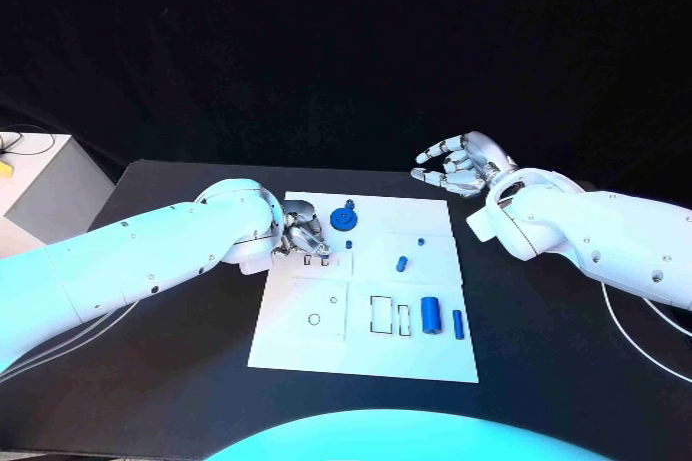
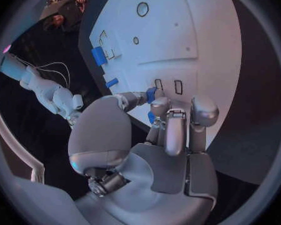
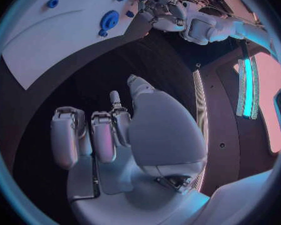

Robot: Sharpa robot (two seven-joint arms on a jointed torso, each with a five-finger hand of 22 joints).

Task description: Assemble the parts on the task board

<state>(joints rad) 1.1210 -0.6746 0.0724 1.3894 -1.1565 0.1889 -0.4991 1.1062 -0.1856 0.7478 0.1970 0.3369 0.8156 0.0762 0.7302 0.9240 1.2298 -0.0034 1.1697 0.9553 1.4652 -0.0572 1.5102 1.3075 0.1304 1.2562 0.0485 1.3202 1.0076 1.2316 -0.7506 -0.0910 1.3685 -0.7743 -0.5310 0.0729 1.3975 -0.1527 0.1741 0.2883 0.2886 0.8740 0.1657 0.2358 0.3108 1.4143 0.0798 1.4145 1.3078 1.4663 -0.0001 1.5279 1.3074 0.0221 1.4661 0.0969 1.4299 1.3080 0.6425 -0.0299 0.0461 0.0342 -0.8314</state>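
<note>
Fingers [image 2: 167, 116] of left hand [image 1: 299, 233] pinch a small blue part [image 2: 151, 94] at the task board [image 1: 361, 356] edge, 9 o'clock side. Likely light, rigid, slick; take it by its sides. Right hand [image 1: 459, 165] curled on nothing, off-board at 1 o'clock. Head-view count: one disc [image 1: 343, 218], about five further blue pieces on the board.

We see the black table [image 1: 159, 381] spreading out under everything, its surface dark and matte; behind it hangs a black backdrop [image 1: 346, 61]; at the far left, just off the table's corner, stands a pale grey box [image 1: 51, 186] with a small yellow thing [image 1: 6, 166] on its top; thin white cables [image 1: 642, 331] trail across the table's right side.
</note>
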